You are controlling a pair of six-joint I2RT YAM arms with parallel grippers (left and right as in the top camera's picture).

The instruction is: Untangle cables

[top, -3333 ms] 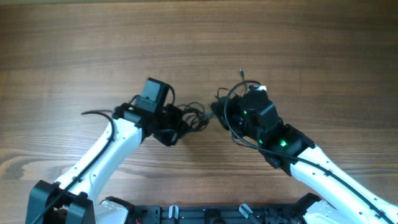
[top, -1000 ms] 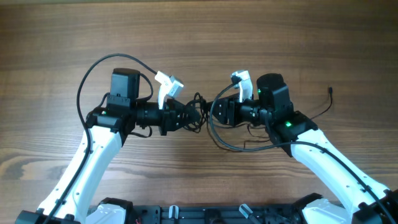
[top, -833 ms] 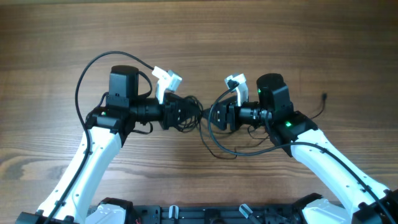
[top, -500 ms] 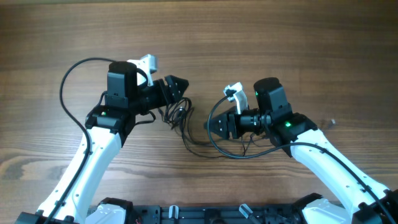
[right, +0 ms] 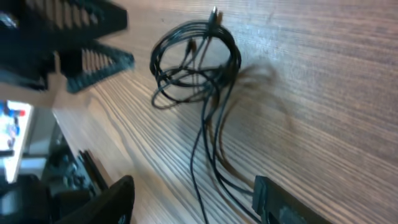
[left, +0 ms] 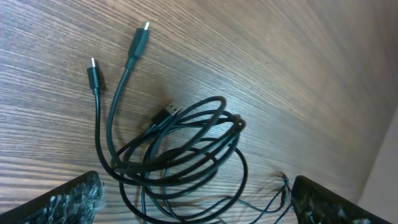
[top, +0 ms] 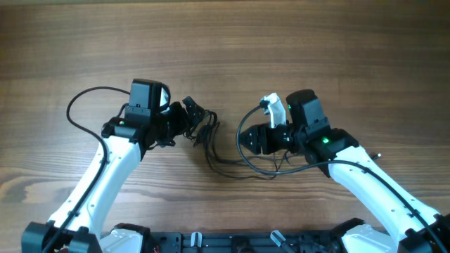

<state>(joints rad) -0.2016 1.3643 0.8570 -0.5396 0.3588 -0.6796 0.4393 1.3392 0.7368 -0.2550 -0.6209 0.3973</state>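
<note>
The cables (left: 180, 149) lie as a loose black coil on the wooden table, and two plug ends (left: 143, 34) stick out of it. In the overhead view the coil (top: 208, 132) sits just right of my left gripper (top: 195, 118). That gripper (left: 199, 208) is open, its fingers (left: 62, 202) above and left of the near loops without touching them. A few thin strands (right: 211, 155) run from the coil (right: 193, 62) toward my right gripper (right: 196, 202). Its jaws stand well apart, and the strands lie on the table well below them. Overhead, the right gripper (top: 247, 140) faces left.
Bare wooden table (top: 225, 42) stretches all around. Thick black arm wires loop beside the left arm (top: 77, 112) and the right wrist (top: 242, 126). The left gripper's fingers (right: 81, 56) show at the top left of the right wrist view.
My left gripper was shut on the bundle and has opened. The coil dropped onto the table and the left arm drew back to the left. The right gripper sank slightly.
</note>
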